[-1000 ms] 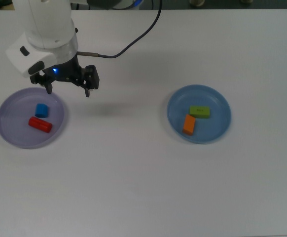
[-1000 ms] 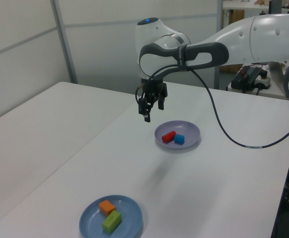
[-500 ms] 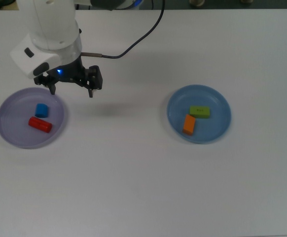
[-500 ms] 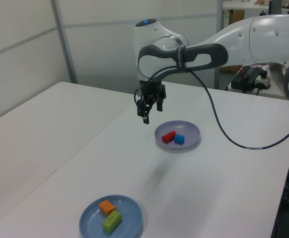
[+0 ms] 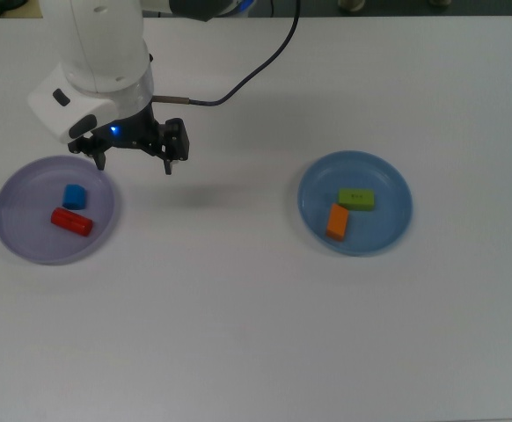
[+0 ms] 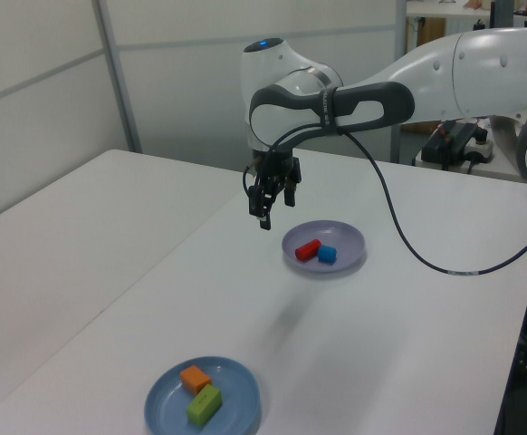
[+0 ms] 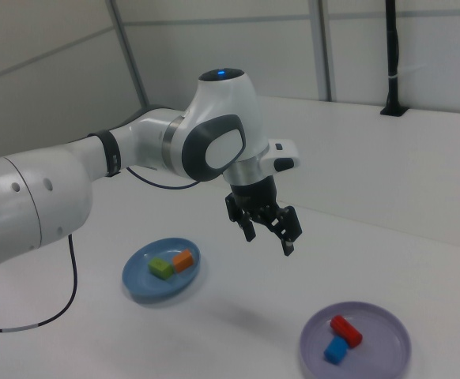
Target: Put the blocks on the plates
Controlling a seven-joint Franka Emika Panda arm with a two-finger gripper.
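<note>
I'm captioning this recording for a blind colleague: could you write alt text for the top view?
A white robot arm holds its open, empty gripper above a white table, just beyond the rim of a lilac plate holding a red cylinder and a blue block. At the top view's right, a light blue plate holds a green bar and an orange bar.

A plain white tabletop (image 5: 256, 334) carries two round plates set well apart. In the top view, the lilac plate (image 5: 10, 230) lies at the top view's left and the light blue plate (image 5: 388, 220) at the top view's right, with bare white surface between them.
</note>
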